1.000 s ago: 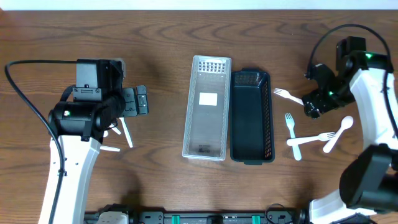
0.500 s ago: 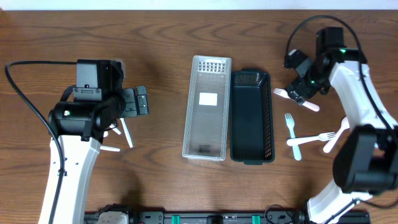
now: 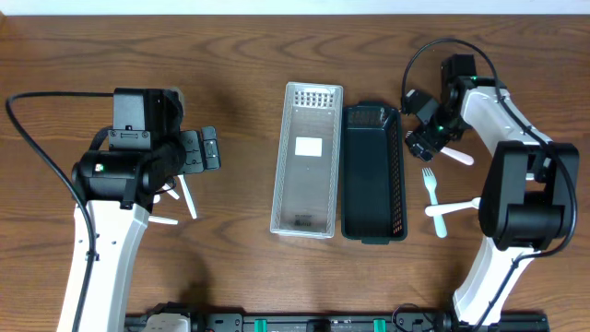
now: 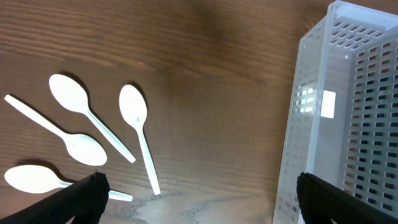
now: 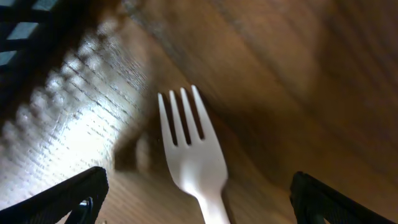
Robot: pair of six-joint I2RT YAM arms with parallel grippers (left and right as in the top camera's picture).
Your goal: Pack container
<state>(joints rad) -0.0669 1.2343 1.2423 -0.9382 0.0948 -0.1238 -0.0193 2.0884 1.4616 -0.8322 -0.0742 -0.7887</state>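
Note:
A clear slotted container (image 3: 307, 161) and a dark basket (image 3: 373, 175) stand side by side mid-table. My right gripper (image 3: 426, 138) is open just right of the basket and straddles a white fork (image 5: 193, 149), whose handle (image 3: 458, 155) shows in the overhead view. A pale blue fork and another white fork (image 3: 430, 184) (image 3: 452, 208) lie below it. My left gripper (image 3: 198, 150) is open and empty at the left, above several white spoons (image 3: 180, 198). In the left wrist view the spoons (image 4: 134, 112) lie left of the clear container (image 4: 348, 124), and the open fingers (image 4: 199, 202) hold nothing.
The dark basket's edge (image 5: 25, 25) shows at the top left of the right wrist view. The right arm (image 3: 502, 111) arches over the right side of the table. Both containers hold no cutlery.
My right arm has swung left and down toward the dark basket, bringing its open gripper over the upper fork. The left arm and the spoons have not moved.

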